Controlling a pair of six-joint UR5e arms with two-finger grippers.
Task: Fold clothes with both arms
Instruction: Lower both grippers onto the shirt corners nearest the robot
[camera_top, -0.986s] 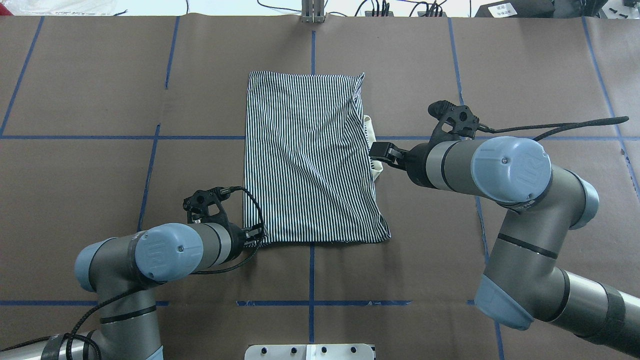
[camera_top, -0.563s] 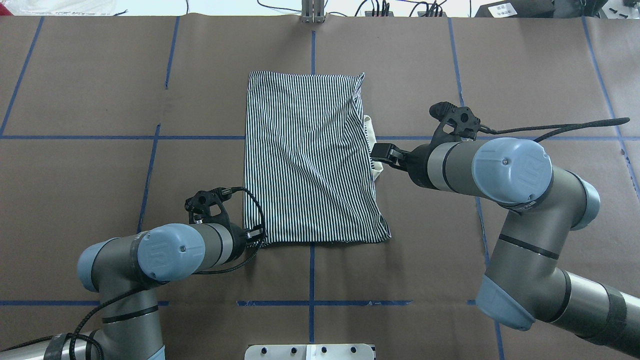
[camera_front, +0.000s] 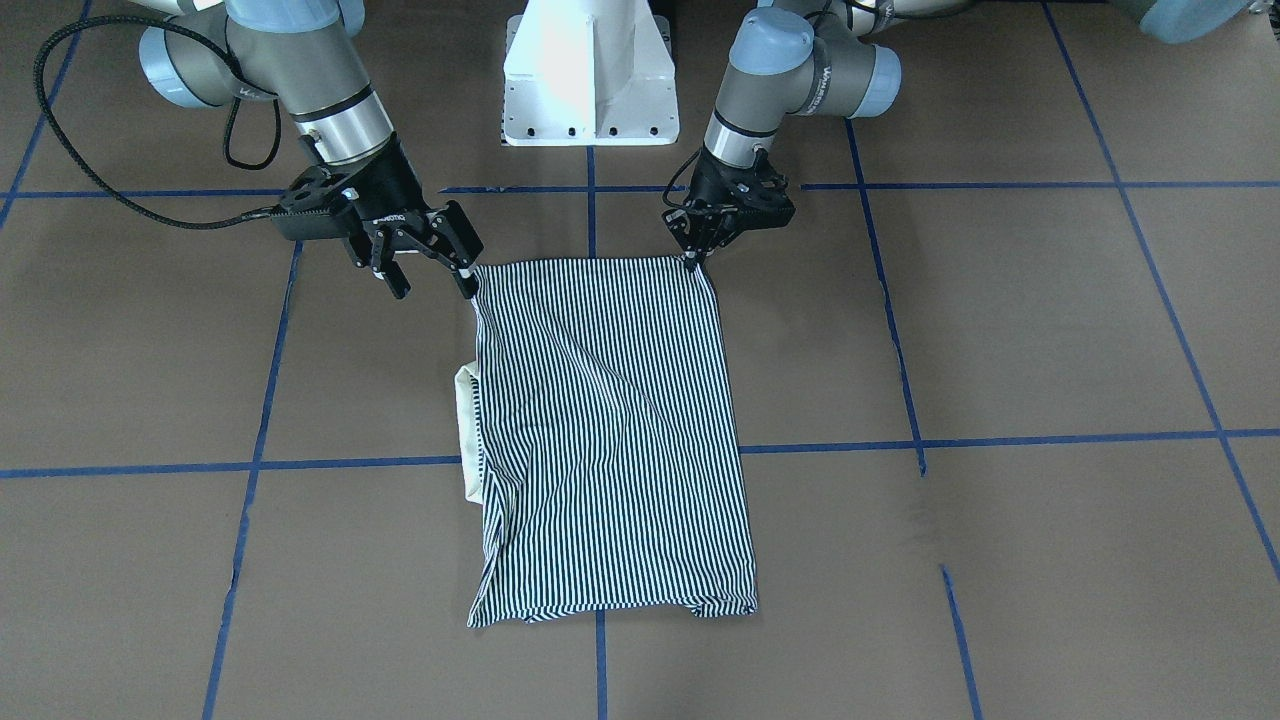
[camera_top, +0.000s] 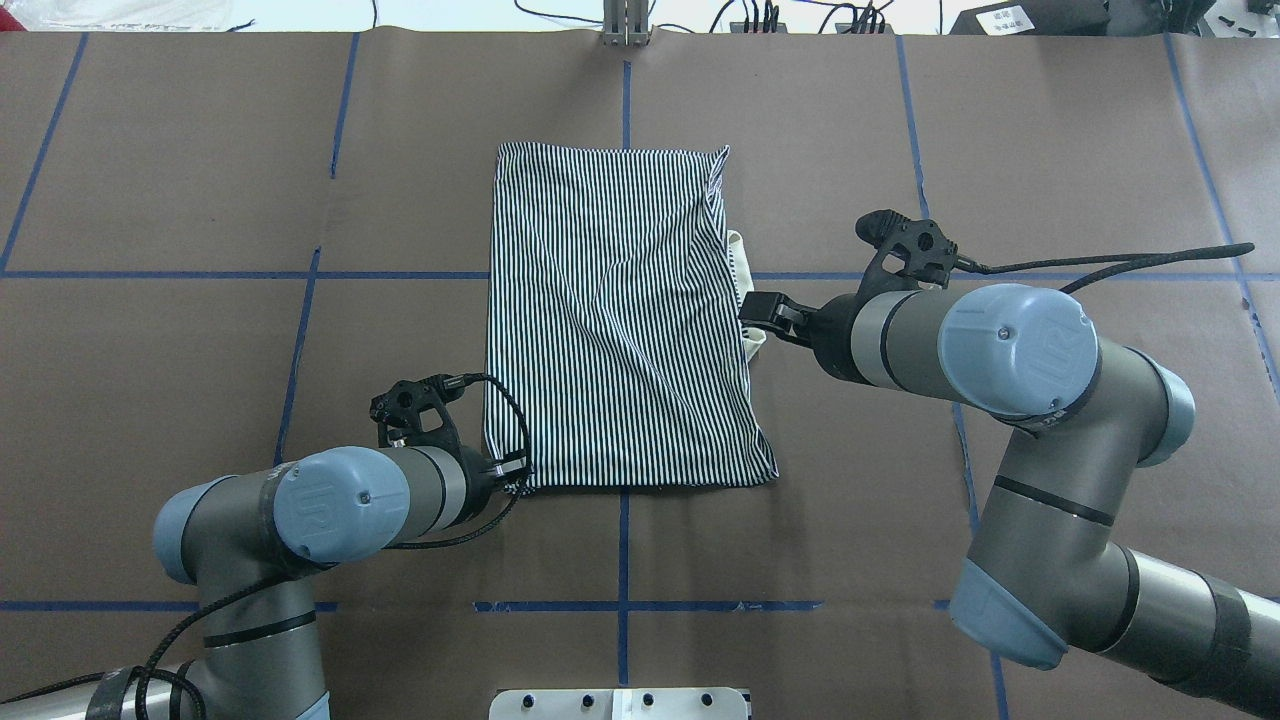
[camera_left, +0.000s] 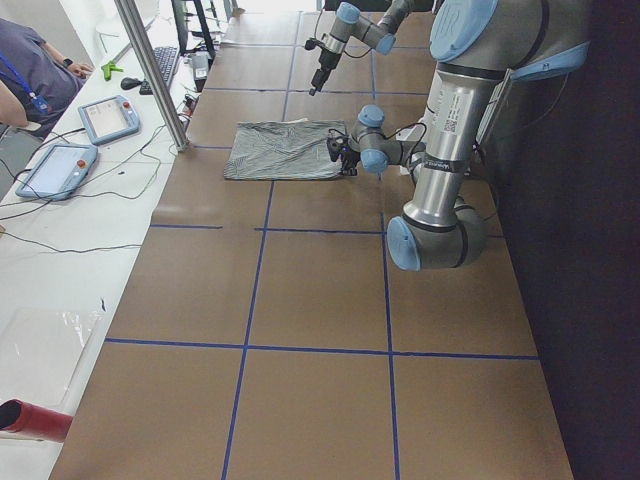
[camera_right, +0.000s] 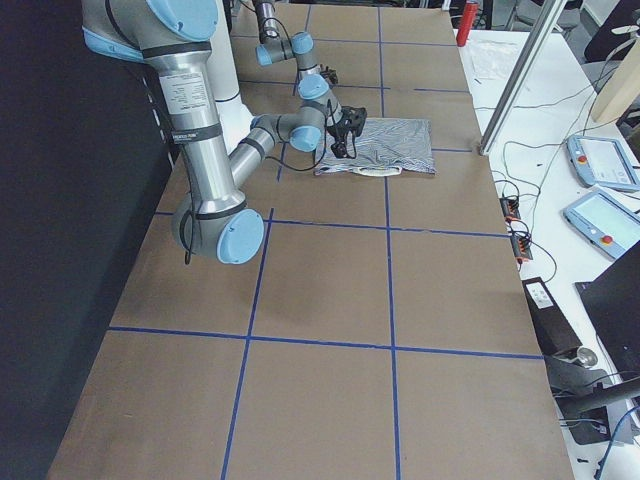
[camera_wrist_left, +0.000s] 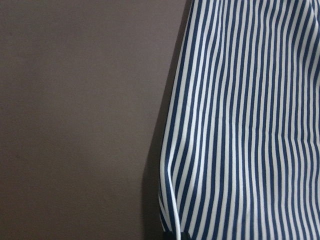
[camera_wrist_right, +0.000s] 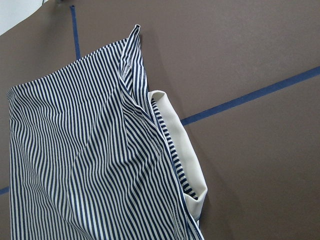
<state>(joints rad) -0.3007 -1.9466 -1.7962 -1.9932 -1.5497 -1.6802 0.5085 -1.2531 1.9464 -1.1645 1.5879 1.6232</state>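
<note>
The striped polo shirt (camera_top: 615, 320) lies folded into a tall rectangle on the brown table, its cream collar (camera_top: 740, 255) poking out at the right edge. My left gripper (camera_front: 692, 262) is down at the shirt's near left corner with its fingers pinched together on the fabric. The left wrist view shows the striped cloth (camera_wrist_left: 250, 125) and its edge up close, beside the bare table. Raised over the right edge near the near corner, my right gripper (camera_front: 434, 290) is open and holds nothing. Its wrist camera looks down on the shirt (camera_wrist_right: 90, 165) and the collar (camera_wrist_right: 180, 145).
The white pedestal base (camera_front: 590, 80) stands at the robot's side of the table. Blue tape lines (camera_top: 625, 605) cross the brown cover. A metal post (camera_top: 625, 25) stands at the far edge. Beyond it, tablets (camera_left: 108, 118) and a person (camera_left: 25, 70) are at a white bench.
My right arm has barely moved, with its gripper still open. The left arm has barely moved. The shirt's near right corner has drawn in a little.
</note>
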